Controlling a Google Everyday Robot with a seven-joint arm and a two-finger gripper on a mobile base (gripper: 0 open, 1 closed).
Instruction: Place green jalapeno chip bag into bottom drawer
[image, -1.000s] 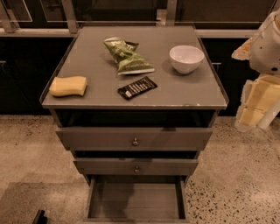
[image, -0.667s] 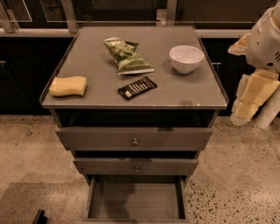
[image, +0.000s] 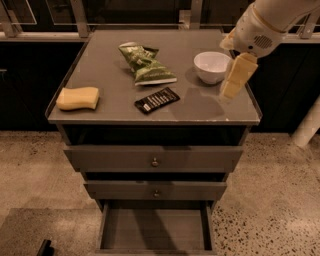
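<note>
A yellow sponge (image: 77, 98) lies at the 9 o'clock edge of the grey cabinet top (image: 110, 70), well apart from everything else on it. Toward the middle, the green jalapeno chip bag (image: 145, 64) lies crumpled on the surface, untouched by the robot. A flat black wrapper (image: 157, 100) with white print sits just beside it at its 5 o'clock. At the bag's 3 o'clock stands a white bowl (image: 212, 66), upright and near the right rim.

The gripper (image: 231, 86) hangs from the pale arm (image: 260, 25), which enters from 1 o'clock. It points down over the tabletop just beside the bowl, at the bowl's 4 o'clock and well apart from the bag. It is open; nothing shows in its grasp.

Below the top, at 6 o'clock, the two upper drawers (image: 155, 159) with small round knobs are shut. The bottom drawer (image: 155, 230) under them stands pulled out, its flat floor in view.
</note>
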